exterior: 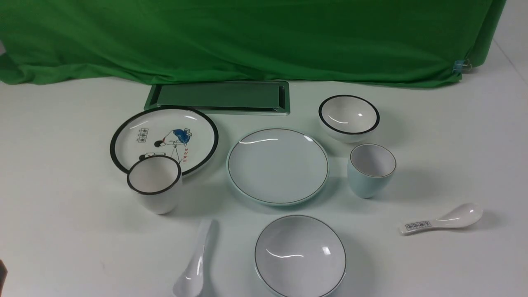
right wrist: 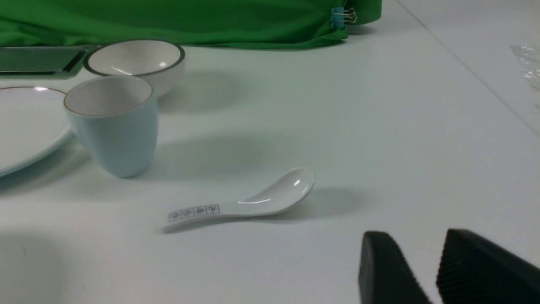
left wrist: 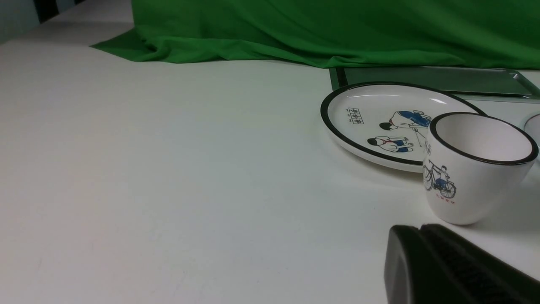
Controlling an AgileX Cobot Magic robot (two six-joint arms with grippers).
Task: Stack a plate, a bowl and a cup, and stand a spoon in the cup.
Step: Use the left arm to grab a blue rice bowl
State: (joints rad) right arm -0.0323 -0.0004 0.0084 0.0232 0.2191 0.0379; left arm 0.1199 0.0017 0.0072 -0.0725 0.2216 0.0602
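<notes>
The pale blue-white plate (exterior: 277, 165) lies at the table's middle; its edge shows in the right wrist view (right wrist: 25, 122). The wide shallow bowl (exterior: 300, 255) sits in front of it. The pale blue cup (exterior: 371, 170) stands upright to the plate's right, also in the right wrist view (right wrist: 113, 131). The plain white spoon (exterior: 194, 264) lies at the front, left of the bowl. My left gripper (left wrist: 422, 230) is shut and empty, held above the table beside the black-rimmed cup. My right gripper (right wrist: 415, 238) is open a little and empty, near the patterned spoon. Neither gripper shows in the front view.
A cartoon plate with a thick black rim (exterior: 164, 139) and a black-rimmed cup (exterior: 154, 183) stand at the left. A black-rimmed bowl (exterior: 349, 117) sits at the back right. A spoon with a printed handle (exterior: 441, 219) lies at the right. A metal tray (exterior: 218, 97) and green cloth (exterior: 247, 37) are behind.
</notes>
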